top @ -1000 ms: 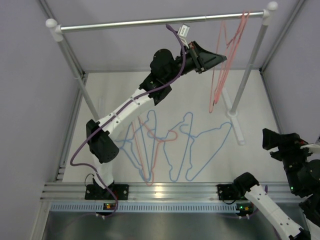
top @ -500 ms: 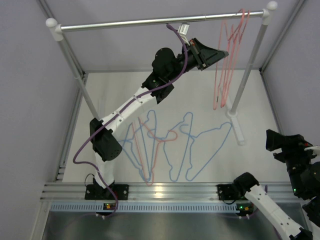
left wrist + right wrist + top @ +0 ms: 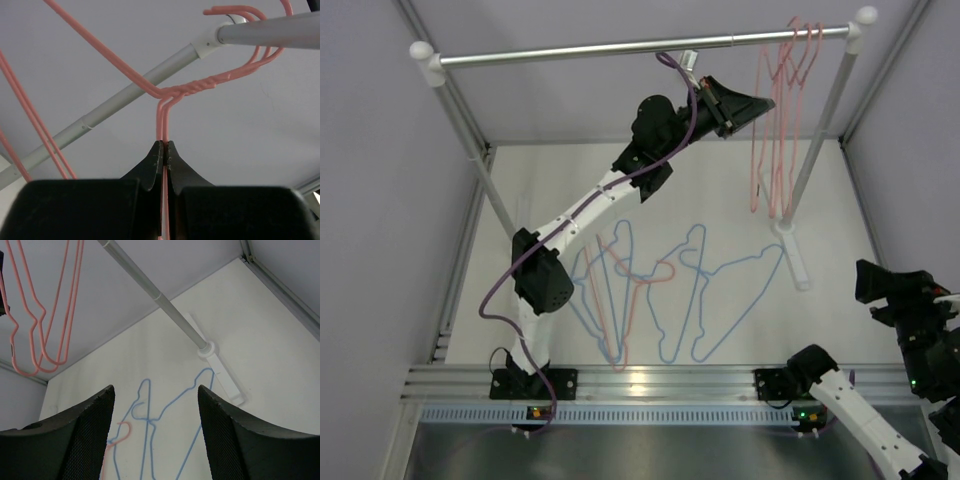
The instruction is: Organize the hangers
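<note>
My left gripper (image 3: 761, 102) is raised near the right end of the silver rail (image 3: 600, 46) and is shut on the shoulder wires of pink hangers, just below their necks. Those hangers' hooks lie over the rail (image 3: 280, 30) beside other pink hooks. The pink hangers (image 3: 767, 150) hang at the rail's right end. Several light blue hangers (image 3: 705, 290) and one pink hanger (image 3: 625, 320) lie overlapping on the table. My right gripper (image 3: 156, 405) is open and empty, low at the right (image 3: 900, 295), looking over the blue hangers (image 3: 150, 420).
The rack's right post (image 3: 820, 130) stands on a white foot (image 3: 790, 245) next to the hanging hangers. Its left post (image 3: 470, 140) stands at the far left. Grey walls close in both sides. A metal frame (image 3: 650, 385) runs along the near edge.
My left gripper has moved only slightly with the pink hangers. The hanging pink hangers have swung right and now hang straighter under the rail. The right arm has barely shifted.
</note>
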You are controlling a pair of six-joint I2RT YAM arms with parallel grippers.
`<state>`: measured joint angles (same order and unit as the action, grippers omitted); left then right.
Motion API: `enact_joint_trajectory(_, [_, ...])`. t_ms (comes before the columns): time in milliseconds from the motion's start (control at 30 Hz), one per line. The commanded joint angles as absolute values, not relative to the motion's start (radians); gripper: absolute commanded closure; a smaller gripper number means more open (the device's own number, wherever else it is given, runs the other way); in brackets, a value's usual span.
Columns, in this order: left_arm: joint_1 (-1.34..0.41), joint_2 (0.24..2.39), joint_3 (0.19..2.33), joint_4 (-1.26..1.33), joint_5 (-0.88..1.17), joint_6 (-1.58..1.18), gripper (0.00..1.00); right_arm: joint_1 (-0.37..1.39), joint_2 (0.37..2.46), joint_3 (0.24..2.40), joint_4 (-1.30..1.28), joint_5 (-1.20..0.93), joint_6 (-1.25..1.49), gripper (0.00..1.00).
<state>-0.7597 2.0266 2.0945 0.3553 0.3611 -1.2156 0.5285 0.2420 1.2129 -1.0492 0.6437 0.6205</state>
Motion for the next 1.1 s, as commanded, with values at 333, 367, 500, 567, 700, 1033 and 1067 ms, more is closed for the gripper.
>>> enact_joint_trajectory(333, [-0.753, 2.034, 2.114, 0.448, 0.39, -1.262, 0.99, 0.552, 0.222, 1.23, -1.089, 0.673, 0.617, 0.35])
enact_joint_trajectory(367, [-0.753, 2.031, 2.111, 0.452, 0.393, -1.264, 0.96, 0.554, 0.221, 1.23, -1.089, 0.675, 0.617, 0.35])
enact_joint_trajectory(500, [-0.753, 2.0, 2.04, 0.486, 0.394, -1.264, 0.7, 0.555, 0.219, 1.226, -1.089, 0.676, 0.621, 0.35])
enact_joint_trajectory(567, [-0.753, 1.985, 2.016, 0.5, 0.396, -1.255, 0.6, 0.555, 0.216, 1.223, -1.089, 0.678, 0.621, 0.35])
enact_joint_trajectory(700, [-0.753, 1.942, 1.97, 0.531, 0.417, -1.241, 0.51, 0.557, 0.209, 1.215, -1.089, 0.684, 0.624, 0.34])
enact_joint_trajectory(1033, [-0.753, 1.683, 1.688, 0.545, 0.428, -1.074, 0.45, 0.56, 0.198, 1.201, -1.089, 0.696, 0.629, 0.34])
enact_joint_trajectory(1067, [-0.752, 1.648, 1.605, 0.528, 0.42, -1.051, 0.44, 0.56, 0.196, 1.2, -1.089, 0.701, 0.629, 0.34])
